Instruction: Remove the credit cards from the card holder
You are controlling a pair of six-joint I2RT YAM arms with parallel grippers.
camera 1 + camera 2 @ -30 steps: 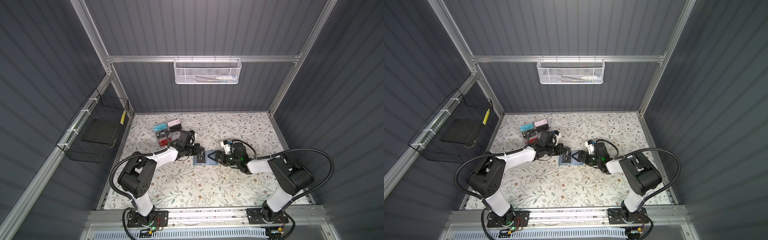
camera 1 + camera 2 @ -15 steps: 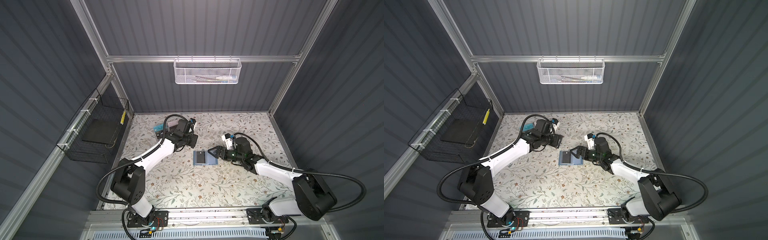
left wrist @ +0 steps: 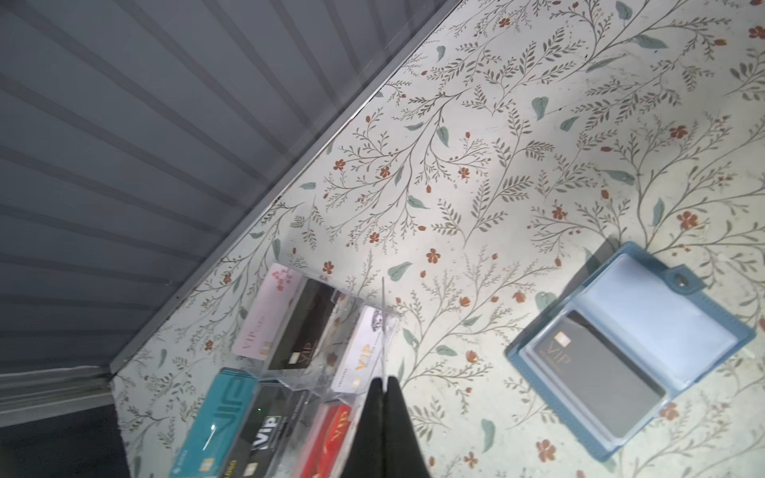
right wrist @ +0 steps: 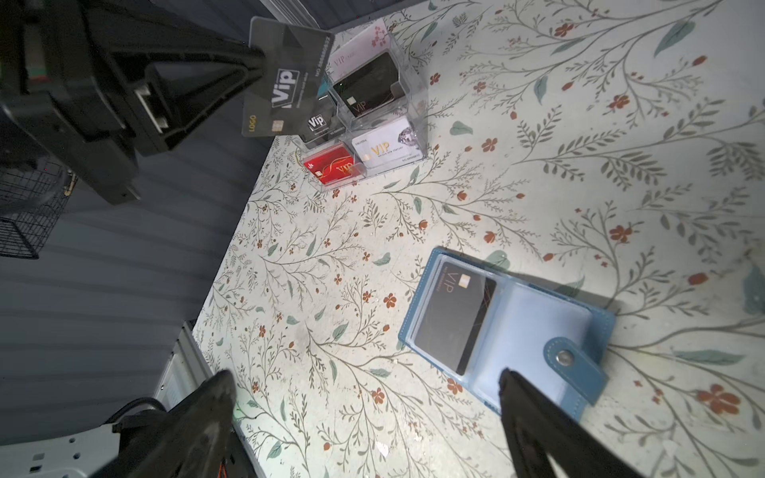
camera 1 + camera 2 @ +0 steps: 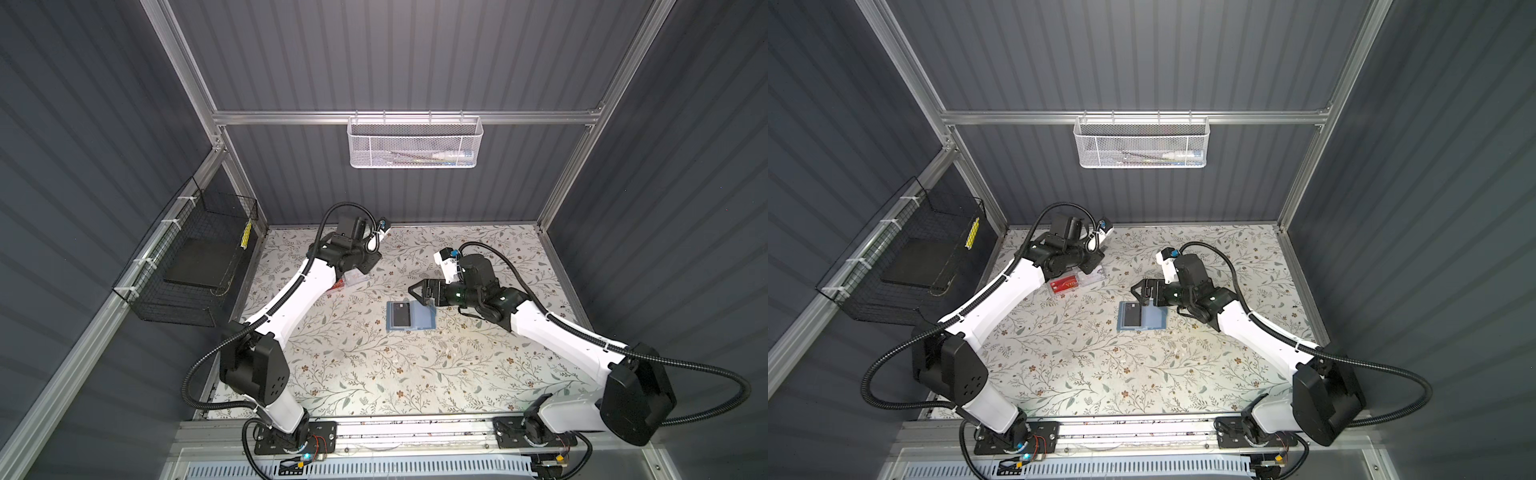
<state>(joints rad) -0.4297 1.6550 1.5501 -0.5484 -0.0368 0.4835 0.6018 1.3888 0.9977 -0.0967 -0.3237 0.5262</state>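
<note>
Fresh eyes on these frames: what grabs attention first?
The left fingers pinch a black Vip card in the air over the clear card rack at the back left of the table. At the table's middle the blue card holder lies open with another black VIP card in its sleeve. The right fingers are spread wide at its snap-tab side.

Open card holder (image 5: 420, 321) beside right claw (image 5: 420, 296)
</note>
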